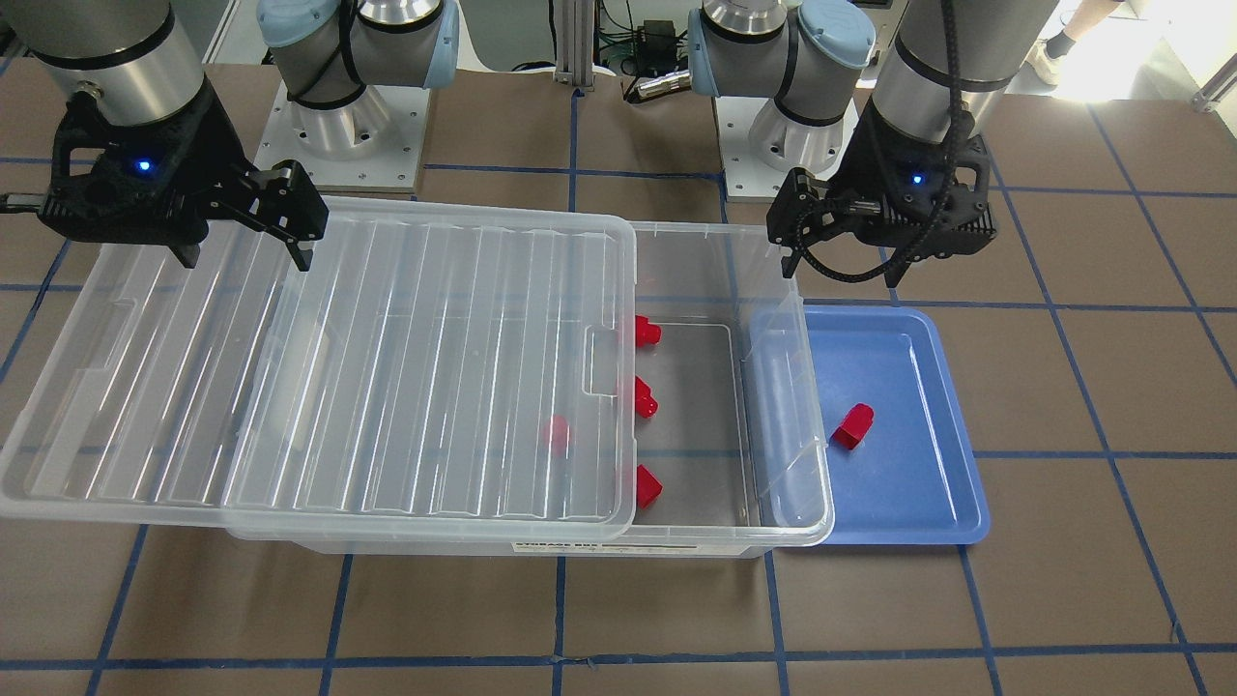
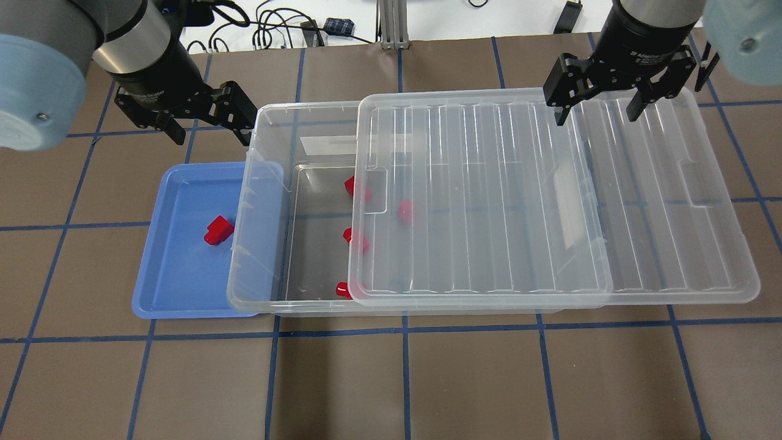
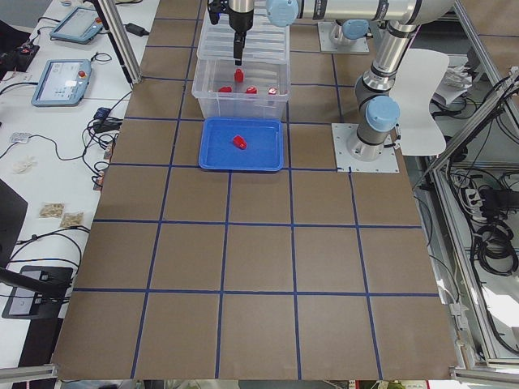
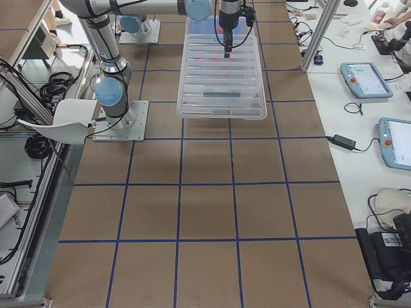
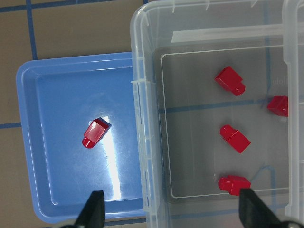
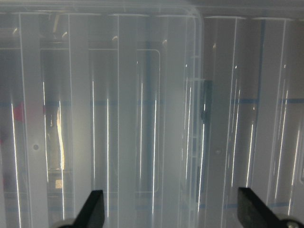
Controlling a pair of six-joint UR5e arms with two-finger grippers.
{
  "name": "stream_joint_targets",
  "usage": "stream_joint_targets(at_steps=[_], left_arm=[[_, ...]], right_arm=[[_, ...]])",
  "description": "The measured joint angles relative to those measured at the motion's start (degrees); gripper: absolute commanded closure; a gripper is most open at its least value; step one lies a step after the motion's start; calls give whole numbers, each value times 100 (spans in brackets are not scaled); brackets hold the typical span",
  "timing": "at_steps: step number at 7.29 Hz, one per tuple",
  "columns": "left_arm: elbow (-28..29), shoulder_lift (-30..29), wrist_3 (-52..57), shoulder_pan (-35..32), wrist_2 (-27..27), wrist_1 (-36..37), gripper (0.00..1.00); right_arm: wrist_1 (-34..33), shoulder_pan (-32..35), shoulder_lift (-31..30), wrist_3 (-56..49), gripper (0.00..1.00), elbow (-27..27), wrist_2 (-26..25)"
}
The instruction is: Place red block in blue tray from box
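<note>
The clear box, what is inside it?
The box holds four red blocks, three at its open end and one blurred beneath the lid. The ribbed lid veils the rest, so more could lie unseen.

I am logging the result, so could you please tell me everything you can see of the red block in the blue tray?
The red block is small, bright red, glossy plastic, squared at one end and with a narrower rounded stub at the other. It lies flat on the floor of the blue tray, near its middle, askew to the rim, touching only the tray.
</note>
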Motion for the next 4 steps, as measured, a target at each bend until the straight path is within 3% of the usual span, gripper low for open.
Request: stream_joint_targets(at_steps=[2, 4], left_arm=[[1, 0, 0, 0, 0, 0, 0], [1, 0, 0, 5, 0, 6, 0]], right_arm=[[-210, -202, 152, -506, 0, 38, -225], [-271, -950, 305, -1012, 0, 91, -461]])
